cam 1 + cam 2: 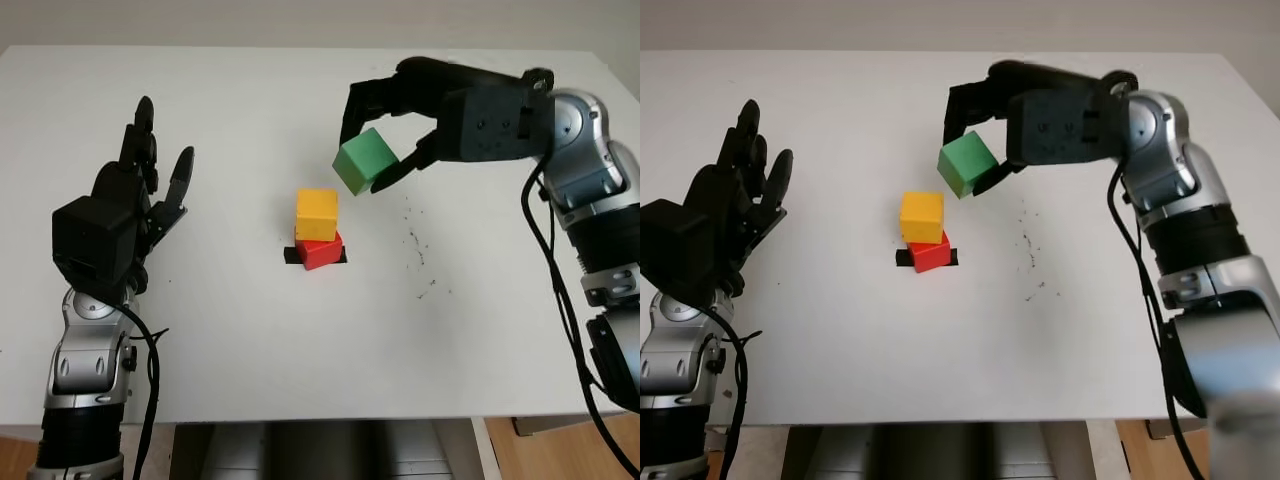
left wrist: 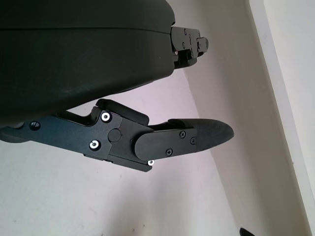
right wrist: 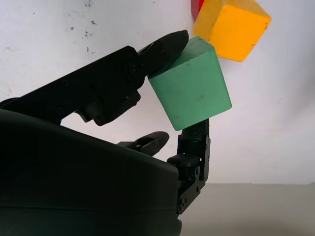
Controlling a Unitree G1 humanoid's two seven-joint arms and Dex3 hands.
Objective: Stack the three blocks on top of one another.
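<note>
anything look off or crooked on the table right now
Slightly. The yellow block sits twisted on the red block, edges not lined up. Dark specks dot the table nearby. The right hand holds the green block tilted.

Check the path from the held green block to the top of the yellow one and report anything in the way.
Nothing visible blocks it. The right hand holds the green block in the air, up and to the right of the yellow block, whose top is bare. The left hand is open, far off to the left.

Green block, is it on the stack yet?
Not yet. The right hand holds the green block in the air beside the yellow block.
</note>
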